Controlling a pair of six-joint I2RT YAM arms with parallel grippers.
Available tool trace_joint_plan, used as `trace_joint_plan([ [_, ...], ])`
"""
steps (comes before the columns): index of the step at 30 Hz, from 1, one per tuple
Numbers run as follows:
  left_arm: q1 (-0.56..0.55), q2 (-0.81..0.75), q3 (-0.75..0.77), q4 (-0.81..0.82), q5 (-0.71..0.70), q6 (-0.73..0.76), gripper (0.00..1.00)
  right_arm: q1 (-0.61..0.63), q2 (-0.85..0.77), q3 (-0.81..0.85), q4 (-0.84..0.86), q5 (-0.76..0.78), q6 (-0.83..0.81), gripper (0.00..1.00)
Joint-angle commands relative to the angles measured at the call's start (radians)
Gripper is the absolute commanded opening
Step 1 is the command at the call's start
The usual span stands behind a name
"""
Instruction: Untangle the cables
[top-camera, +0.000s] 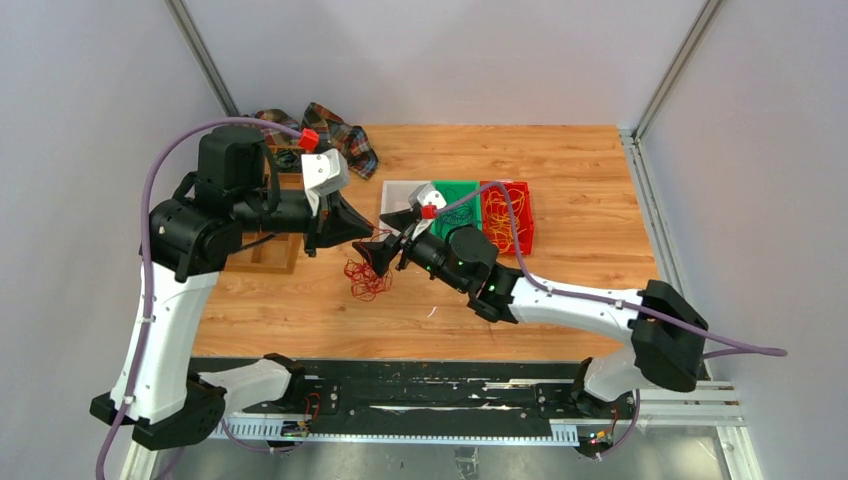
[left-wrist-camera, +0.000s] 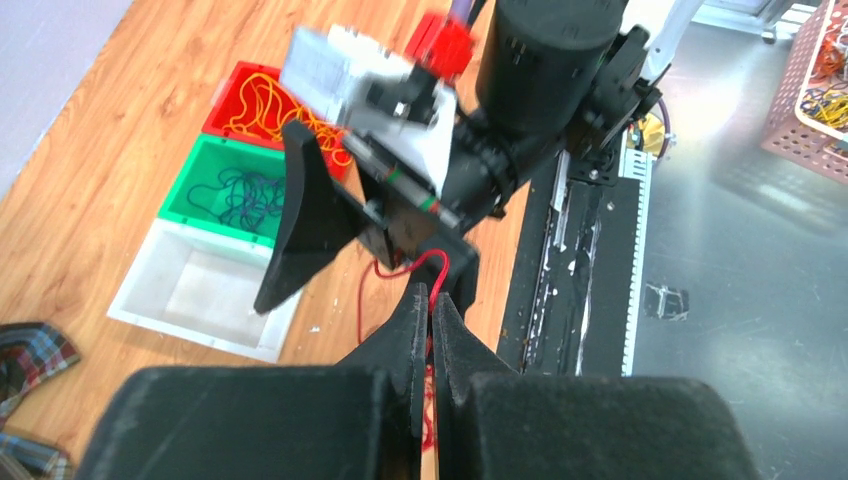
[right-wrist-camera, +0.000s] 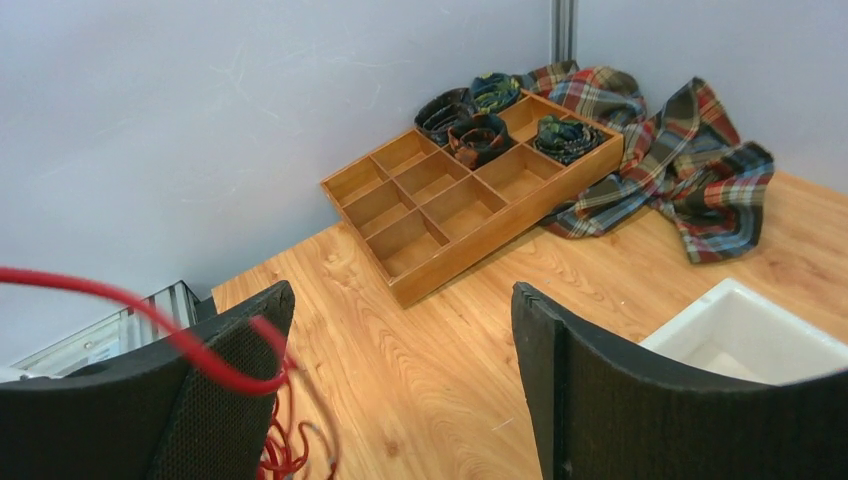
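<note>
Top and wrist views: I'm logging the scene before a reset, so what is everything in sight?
Red cables: one tangled bunch, red, mid table.
Yellow-orange cables: several, in the red bin.
Dark cables: several, in the green bin.
White bin: one, beside the green bin.
Wooden tray: one, brown, far left corner, holding four dark rolls.
Plaid cloth: one heap, behind the tray.
Left gripper: black, shut on one of the red cables.
Right gripper: black, open.

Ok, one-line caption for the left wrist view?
Left pincer shut on a red cable; open right pincer directly ahead, above the wooden table.
</note>
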Motion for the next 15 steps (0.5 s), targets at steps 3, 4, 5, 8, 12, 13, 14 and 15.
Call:
trace_joint_plan([
  [3, -0.011, 0.050, 0.079, 0.003, 0.060, -0.037, 0.00, 0.004, 0.086, 0.007, 0.100, 0.046, 0.094, 0.79],
  [4, -0.011, 0.057, 0.090, 0.004, 0.067, -0.043, 0.00, 0.004, 0.097, -0.001, 0.108, 0.056, 0.094, 0.79],
  [5, -0.011, 0.064, 0.098, 0.004, 0.073, -0.048, 0.01, 0.004, 0.107, -0.009, 0.114, 0.062, 0.094, 0.78],
  [8, -0.013, 0.074, 0.126, 0.004, 0.086, -0.060, 0.01, 0.002, 0.134, -0.035, 0.129, 0.089, 0.094, 0.75],
  [12, -0.015, 0.078, 0.160, 0.004, 0.098, -0.076, 0.01, -0.003, 0.159, -0.080, 0.132, 0.158, 0.096, 0.73],
  [13, -0.014, 0.076, 0.171, 0.004, 0.099, -0.080, 0.00, -0.006, 0.163, -0.091, 0.130, 0.179, 0.096, 0.73],
  [14, -0.014, 0.076, 0.181, 0.005, 0.099, -0.082, 0.00, -0.009, 0.164, -0.101, 0.125, 0.207, 0.103, 0.73],
  [15, -0.014, 0.076, 0.191, 0.005, 0.098, -0.084, 0.00, -0.014, 0.166, -0.113, 0.118, 0.223, 0.111, 0.73],
])
